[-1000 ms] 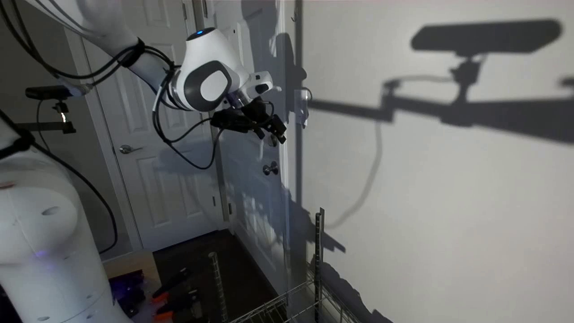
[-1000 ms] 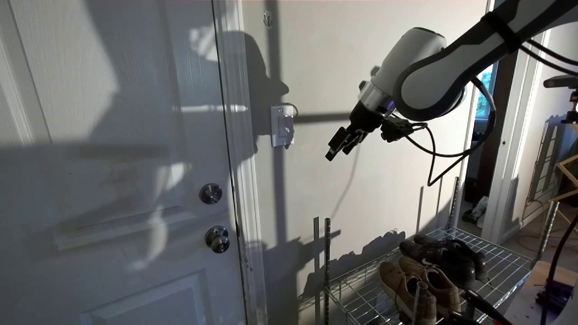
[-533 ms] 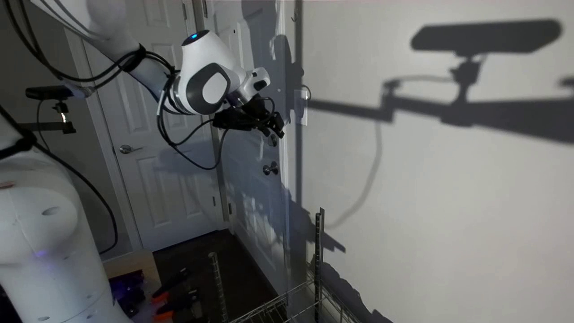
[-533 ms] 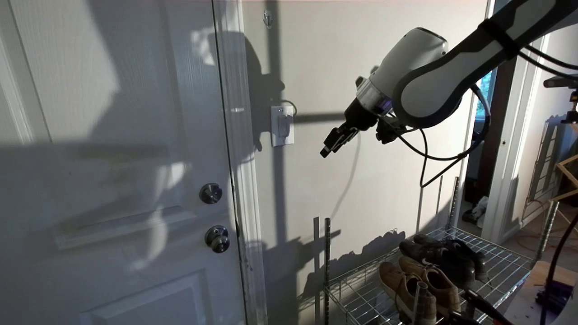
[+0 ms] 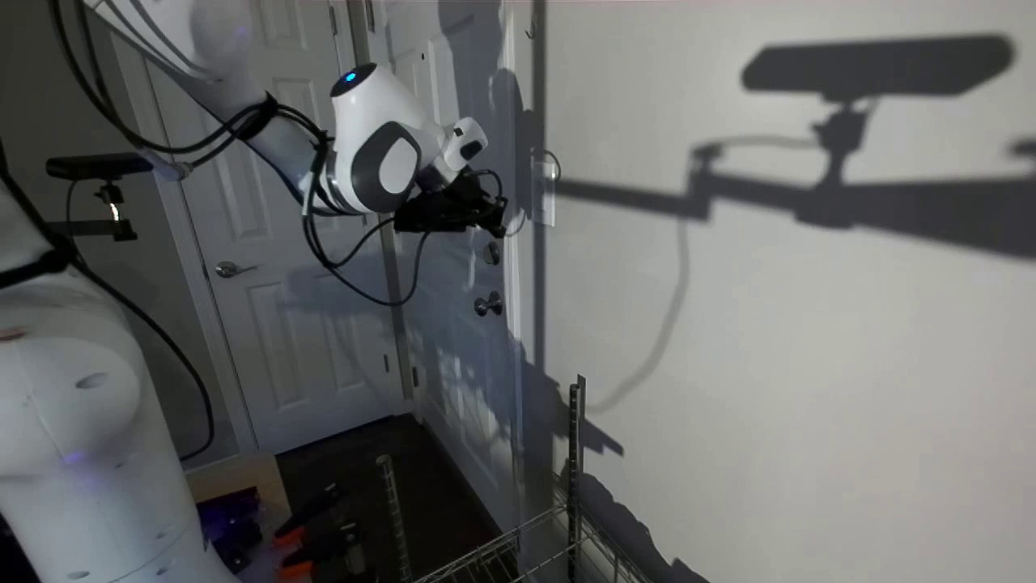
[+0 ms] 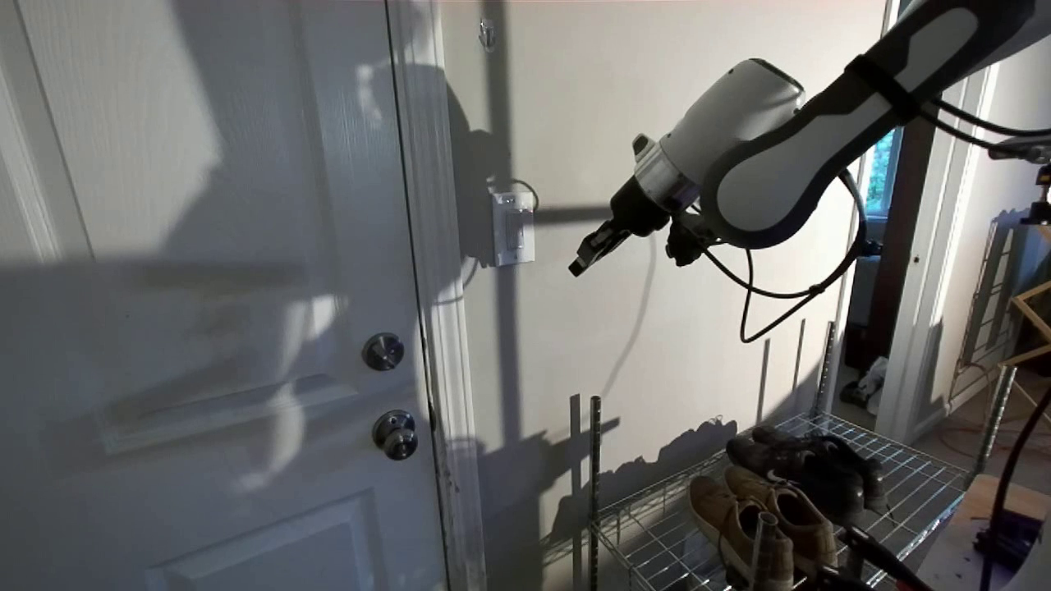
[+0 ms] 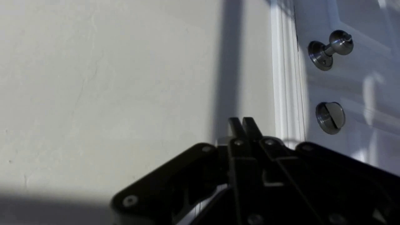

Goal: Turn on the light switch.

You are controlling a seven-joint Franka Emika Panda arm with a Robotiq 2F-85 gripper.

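The light switch point(image 6: 515, 228) is a whitish rectangular plate on the wall just right of the door frame. Seen much more obliquely, the same light switch point(image 5: 545, 198) shows as a narrow pale strip. My black gripper point(image 6: 577, 268) points down and left at the height of the plate's lower edge, apart from it in the picture. In an exterior view the gripper point(image 5: 498, 230) appears left of the plate. The wrist view shows both fingertips of the gripper point(image 7: 241, 119) close together with nothing held between them. There the gripper covers most or all of the switch.
Beside the switch is a white door with a round knob point(image 6: 396, 437) and a deadbolt point(image 6: 383, 351). A wire rack post point(image 6: 595, 468) rises below the gripper. On the rack stand brown shoes point(image 6: 759, 517) and black shoes point(image 6: 809, 468). Shadows fall across wall and door.
The gripper's fingers have come together from a wider spread. The arm has shifted toward the light switch, the fingertips rising slightly. The switch plate has stayed where it was.
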